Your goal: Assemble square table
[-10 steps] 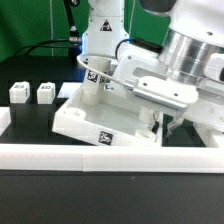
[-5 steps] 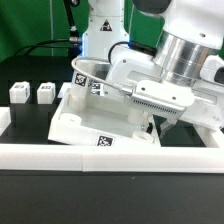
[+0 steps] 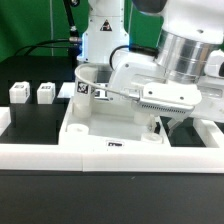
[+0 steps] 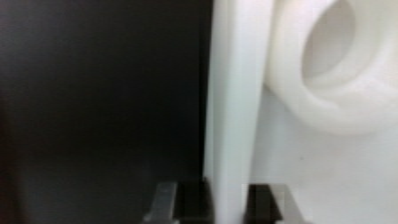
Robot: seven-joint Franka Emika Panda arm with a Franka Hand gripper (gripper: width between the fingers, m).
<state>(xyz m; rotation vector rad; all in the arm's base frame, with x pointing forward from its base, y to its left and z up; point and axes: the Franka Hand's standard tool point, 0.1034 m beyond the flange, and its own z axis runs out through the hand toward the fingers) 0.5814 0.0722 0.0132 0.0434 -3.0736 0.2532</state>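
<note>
On a black table (image 3: 30,112), green backdrop (image 3: 25,25) behind, a low white wall (image 3: 40,158) along the front. 1 white tabletop (image 3: 105,122) sits right below the gripper (image 3: 160,127). 3 legs seen: 2 loose legs (image 3: 18,93) (image 3: 45,93) side by side, well apart from the gripper toward the exterior view's left; a third leg (image 3: 88,85) upright at the tabletop's far corner, nearer the gripper. Gripper closed tight, fingers (image 4: 173,203) pinching the tabletop's thin edge.

The arm (image 3: 135,70) wears glossy white, rounded shells, with a dark band at an upper joint and a silver-grey cylindrical wrist (image 3: 192,50). A pale block with fine ribs (image 3: 165,98) sits under it. The tool (image 3: 166,124) has two short dark fingers (image 4: 173,203).
</note>
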